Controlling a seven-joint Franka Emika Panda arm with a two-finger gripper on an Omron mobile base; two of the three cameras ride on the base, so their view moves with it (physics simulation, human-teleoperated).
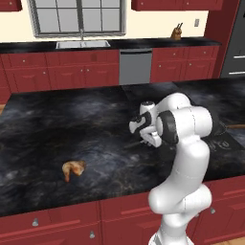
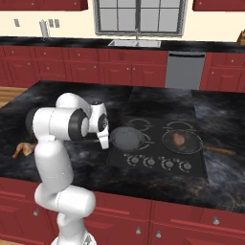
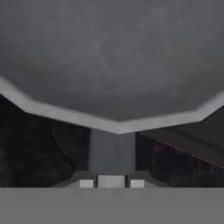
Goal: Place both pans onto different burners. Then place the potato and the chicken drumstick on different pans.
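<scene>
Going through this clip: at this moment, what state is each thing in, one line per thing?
Empty pan: on the front-left burner, handle held by the gripper.
Gripper: jaws shut on the pan's handle.
Second pan: on the front-right burner, holding the potato.
Chicken drumstick: lying on the counter, not in a pan.

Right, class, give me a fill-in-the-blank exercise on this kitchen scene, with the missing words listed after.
1. The gripper is shut on the handle of the empty ____.
2. The potato lies in the pan on the ____ front burner.
3. The chicken drumstick lies on the ____, outside both pans.

Missing words: pan; right; counter
</scene>
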